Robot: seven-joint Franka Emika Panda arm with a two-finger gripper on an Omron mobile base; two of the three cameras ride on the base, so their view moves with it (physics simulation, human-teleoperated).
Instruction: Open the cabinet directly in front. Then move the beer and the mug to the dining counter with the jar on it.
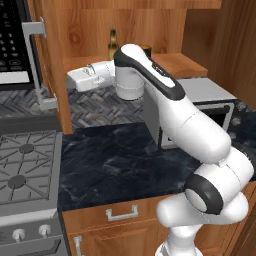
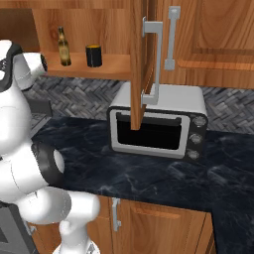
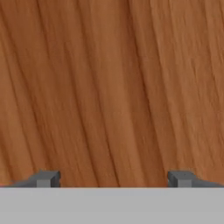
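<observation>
Gripper (image 3: 113,179) spread wide, nothing between the tips, both dark fingertips (image 3: 47,178) pointing straight at bare wood grain very close ahead. From the left base view you're inside the opened cabinet (image 1: 150,20), hand aimed left at the swung-out left door (image 1: 50,65) or the cabinet's side wall; can't tell which panel it is, or whether the tips touch it.

Risk one: push forward and you jam the fingers into the wood, or shove that door further. Back off before turning.

Behind and beside the wrist, further in on the shelf (image 2: 114,67), stands the beer (image 2: 62,46), upright, slim and top-heavy. The mug (image 2: 94,56) sits just beside it on the far side from your hand, near but apart. In the left base view the wrist link covers most of the mug, only its rim and the bottle clear.

Risk two: swinging the hand round toward the bottle, the wrist or forearm clips it sideways; it tips, rolls off the shelf, maybe takes the mug along. Judgement only, clearance not readable.

Right door (image 2: 144,64) hangs open edge-on over the toaster oven (image 2: 158,124) below; pulling the arm out wide could catch its bar handle (image 2: 151,59).

Dining counter and jar: not in these views, a base drive with a held bottle comes later, so grip low and firm.
</observation>
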